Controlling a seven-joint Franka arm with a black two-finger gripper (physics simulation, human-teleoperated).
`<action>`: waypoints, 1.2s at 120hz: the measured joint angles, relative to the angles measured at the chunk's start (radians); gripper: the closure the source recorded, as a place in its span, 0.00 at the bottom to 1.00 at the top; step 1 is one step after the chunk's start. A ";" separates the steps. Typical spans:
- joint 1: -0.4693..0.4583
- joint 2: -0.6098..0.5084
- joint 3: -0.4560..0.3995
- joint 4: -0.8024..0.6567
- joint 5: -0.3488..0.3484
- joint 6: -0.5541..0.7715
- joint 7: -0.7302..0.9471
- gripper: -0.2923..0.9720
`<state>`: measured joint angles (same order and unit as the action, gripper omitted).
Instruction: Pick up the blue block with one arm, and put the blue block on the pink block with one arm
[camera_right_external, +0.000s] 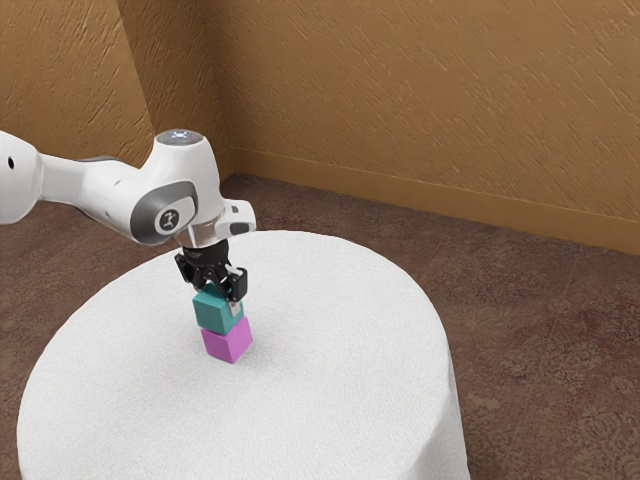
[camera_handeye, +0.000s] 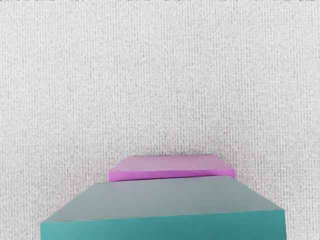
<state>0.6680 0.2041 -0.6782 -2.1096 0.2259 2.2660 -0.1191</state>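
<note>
end effector (camera_right_external: 219, 290): pointing straight down over the bench (camera_right_external: 360, 330), jaws drawn in to the width of one block. it grips the blue block (camera_right_external: 211, 311) by its upper part, one finger on each of two opposite faces. the finger (camera_right_external: 237, 288) on the exterior view's right lies plainly against the block's side; the other is partly masked by the hand.

blue block: directly below the end effector, between the jaws, upright and level. it reads more teal than blue. in the wrist view the blue block (camera_handeye: 165, 210) lies just under the hand.

pink block (camera_right_external: 226, 341): directly beneath the blue block, standing on the bench. the two appear to meet face to face, though actual contact cannot be confirmed from these views. the stack is not flush. in the wrist view a strip of the pink block (camera_handeye: 172, 167) shows past the far edge of the blue one, and in the exterior view the blue block is set slightly toward that view's left.

governing relation: target straight down from the end effector, with a small sideways offset. both blocks are cubes, so there is no long axis to align. only one arm is present.

assessment: placement looks near complete and release is outstanding. overlap appears ample for the blue block to stand. the main risk is the jaws dragging it off as they part.
</note>
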 joint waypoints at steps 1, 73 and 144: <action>0.000 0.000 0.000 0.000 0.000 0.000 0.000 0.50; 0.000 -0.001 0.000 0.001 -0.001 0.018 0.002 0.50; -0.003 -0.016 -0.001 0.001 -0.020 0.030 0.021 0.27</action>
<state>0.6646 0.1881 -0.6792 -2.1081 0.2054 2.2955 -0.0977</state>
